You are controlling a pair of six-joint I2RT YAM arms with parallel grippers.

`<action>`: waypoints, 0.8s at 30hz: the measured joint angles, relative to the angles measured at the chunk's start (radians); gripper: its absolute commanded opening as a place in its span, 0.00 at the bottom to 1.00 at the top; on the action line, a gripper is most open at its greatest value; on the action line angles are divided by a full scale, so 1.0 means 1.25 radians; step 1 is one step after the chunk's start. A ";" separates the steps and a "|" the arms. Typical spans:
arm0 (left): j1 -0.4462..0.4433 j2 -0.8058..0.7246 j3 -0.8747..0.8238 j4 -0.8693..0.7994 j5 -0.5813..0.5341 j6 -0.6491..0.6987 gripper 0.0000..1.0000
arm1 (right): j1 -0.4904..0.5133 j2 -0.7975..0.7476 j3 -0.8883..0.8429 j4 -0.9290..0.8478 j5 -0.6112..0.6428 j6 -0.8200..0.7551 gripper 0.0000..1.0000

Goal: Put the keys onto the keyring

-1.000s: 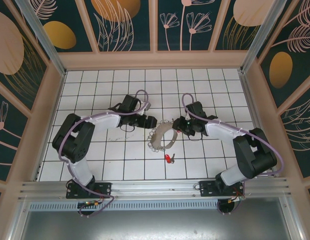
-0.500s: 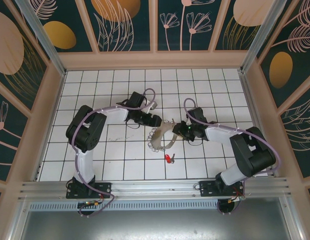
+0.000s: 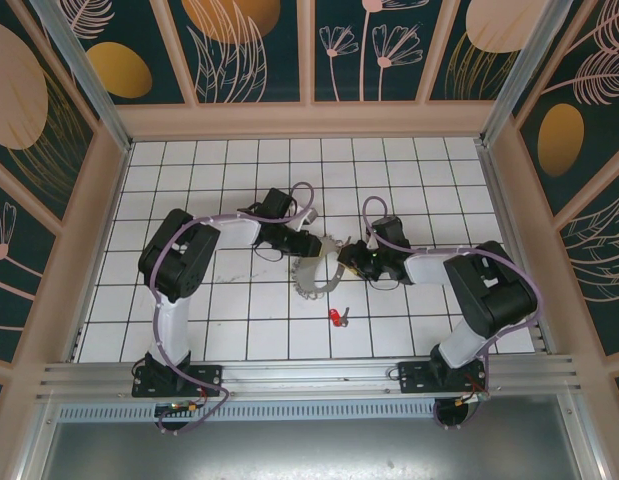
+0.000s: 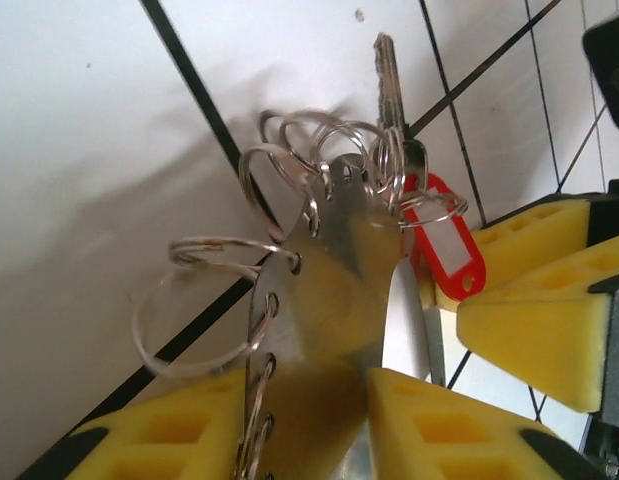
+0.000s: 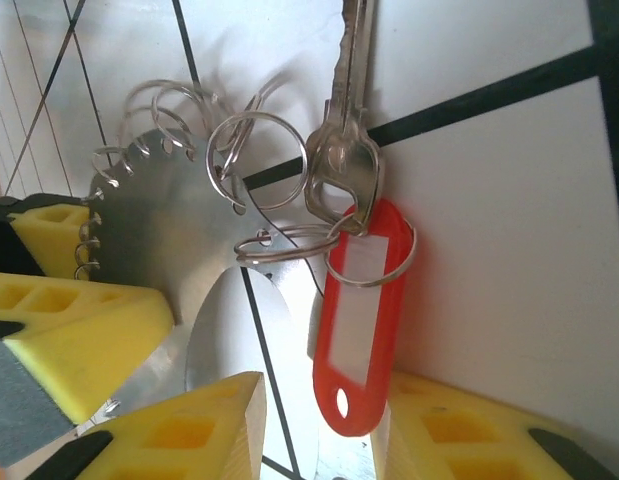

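Steel keyring [image 4: 329, 290]: flat plate fringed with split rings, lying on the white-tiled tabletop [image 3: 239, 320] between both arms.

- Left tool [image 4: 314, 400]: still closing around the plate's upper end, the metal in the gap between its yellow pads. Seen from above, the keyring lies at 6 o'clock from this tool.
- Right tool [image 5: 319, 420]: part open at the red tag of one key [image 5: 359, 320]. The tag's end sits where its two pads stand apart. From above, the keyring lies at about 8 o'clock from it.
- Key, long axis: in the right wrist view it runs 12 to 6 o'clock, blade at 12, tag at 6 inside the tool. Its head touches the fringe rings at the plate's 2 o'clock corner. Whether its own ring is already threaded through a fringe ring cannot be told.
- Loose key [image 3: 337, 317]: red-headed, flat on the tabletop at 5 o'clock from the keyring and well apart from it. The right arm is the nearer.
- Judgement: the next move turns on lining the tagged key's ring against one fringe ring, with the plate kept steady.
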 measured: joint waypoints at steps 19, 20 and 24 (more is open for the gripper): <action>-0.016 -0.295 -0.139 0.116 0.047 -0.261 0.00 | -0.029 -0.291 -0.106 -0.001 -0.024 -0.082 0.54; -0.016 -0.305 -0.146 0.129 0.057 -0.281 0.00 | -0.031 -0.312 -0.114 0.013 -0.036 -0.089 0.54; -0.016 -0.321 -0.171 0.236 0.103 -0.375 0.00 | -0.016 -0.351 -0.145 0.067 -0.115 -0.092 0.50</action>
